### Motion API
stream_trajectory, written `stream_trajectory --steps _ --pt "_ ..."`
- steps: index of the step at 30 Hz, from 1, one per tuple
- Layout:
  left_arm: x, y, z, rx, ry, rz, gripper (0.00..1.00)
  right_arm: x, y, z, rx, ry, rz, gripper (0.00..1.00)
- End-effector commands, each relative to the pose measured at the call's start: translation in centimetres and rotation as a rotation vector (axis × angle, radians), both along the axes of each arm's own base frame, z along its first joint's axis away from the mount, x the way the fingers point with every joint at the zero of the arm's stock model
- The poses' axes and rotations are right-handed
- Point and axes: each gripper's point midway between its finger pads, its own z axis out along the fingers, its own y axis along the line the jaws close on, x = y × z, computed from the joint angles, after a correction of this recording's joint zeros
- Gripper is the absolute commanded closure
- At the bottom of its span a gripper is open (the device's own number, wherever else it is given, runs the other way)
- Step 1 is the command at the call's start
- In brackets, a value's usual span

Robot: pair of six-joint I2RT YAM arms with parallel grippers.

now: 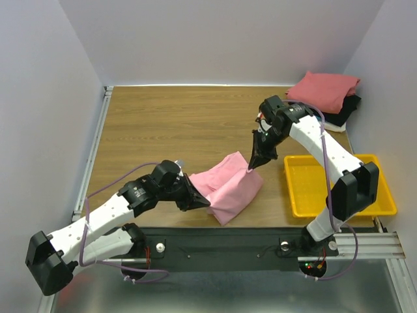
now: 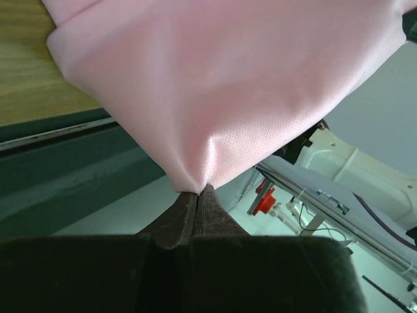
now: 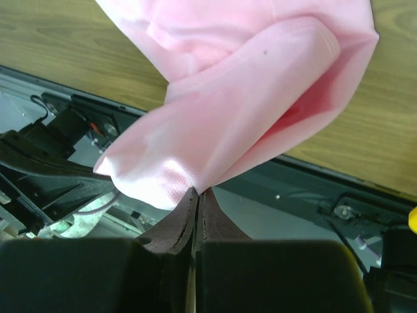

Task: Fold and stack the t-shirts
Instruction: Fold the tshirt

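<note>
Light pink t-shirt (image 1: 229, 187), dusty red t-shirt (image 1: 324, 89), black t-shirt (image 1: 346, 111), yellow tray (image 1: 310, 190)

From above and behind the arm bases, we looked down over the whole wooden table (image 1: 169, 124) toward the far wall, with the left arm at frame left. From the left wrist we looked out along the left gripper (image 2: 197, 193), very close to the light pink t-shirt (image 2: 228, 85), with the table edge at upper left. From the right wrist we looked past the right gripper (image 3: 197, 193), equally close. All three views shared the shirt, the wood and the dark rail (image 1: 221, 238) at the table's near edge.
</note>
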Motion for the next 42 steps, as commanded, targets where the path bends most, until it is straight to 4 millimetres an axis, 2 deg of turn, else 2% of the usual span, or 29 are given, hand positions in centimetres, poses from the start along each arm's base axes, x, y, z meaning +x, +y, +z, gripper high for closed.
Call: stream_trajectory --steps 1,5,11,19,20,21,24,26,27,28,29,30,31,34,35,36,38,42 --pt "1.3 -1.0 1.3 -0.088 -0.06 -0.028 1.0 2.7 1.0 0.8 0.015 -0.118 0.025 1.0" --pt "2.8 -1.0 0.6 -0.061 -0.077 -0.054 1.0 4.2 1.1 0.1 -0.002 -0.136 0.025 0.99" --pt "5.4 0.8 -0.8 -0.006 -0.086 -0.02 1.0 6.4 1.4 -1.4 -0.022 -0.151 0.034 1.0" --pt "7.5 1.6 -2.4 0.024 -0.074 -0.029 1.0 9.7 2.5 -3.1 -0.026 -0.167 0.05 1.0" --pt "7.8 1.7 -2.5 0.029 -0.074 -0.031 1.0 10.3 2.6 -2.9 -0.022 -0.184 0.053 0.99" --pt "8.4 1.9 -2.9 0.036 -0.066 -0.023 1.0 10.7 2.7 -3.6 -0.029 -0.176 0.054 1.0" --pt "9.8 2.4 -3.6 0.062 -0.085 -0.023 1.0 12.4 3.0 -3.8 -0.025 -0.202 0.051 1.0" --pt "12.3 3.6 -4.3 0.091 -0.105 0.018 1.0 14.3 2.9 -5.2 -0.04 -0.23 0.032 0.99" --pt "13.4 4.3 -4.5 0.109 -0.11 0.044 0.88 15.5 2.9 -5.3 -0.042 -0.252 0.022 0.98" --pt "15.3 4.8 -4.4 0.136 -0.121 0.072 0.7 16.6 2.8 -6.5 -0.052 -0.255 0.015 0.89" --pt "17.1 5.9 -4.0 0.163 -0.146 0.113 0.48 18.3 2.4 -6.5 -0.072 -0.301 -0.003 0.77" --pt "18.4 6.6 -3.5 0.204 -0.179 0.122 0.1 19.2 2.4 -6.3 -0.079 -0.323 -0.011 0.55" --pt "20.8 7.4 -1.9 0.271 -0.218 0.158 0.02 20.9 2.6 -5.0 -0.07 -0.375 -0.022 0.48" --pt "23.5 8.8 0.7 0.37 -0.285 0.203 0.02 22.5 2.6 -2.0 -0.048 -0.461 -0.042 0.31" --pt "24.5 8.7 2.6 0.363 -0.331 0.216 0.02 23.1 2.3 -0.7 -0.038 -0.497 -0.05 0.25" --pt "24.8 8.7 3.1 0.363 -0.345 0.219 0.02 23.2 2.1 -0.2 -0.034 -0.511 -0.05 0.25" --pt "24.7 8.6 3.2 0.365 -0.344 0.208 0.02 23.4 1.3 0.0 -0.037 -0.531 -0.048 0.22" --pt "22.8 8.8 1.2 0.38 -0.301 0.183 0.02 21.0 -0.4 -1.5 -0.049 -0.494 -0.027 0.22"
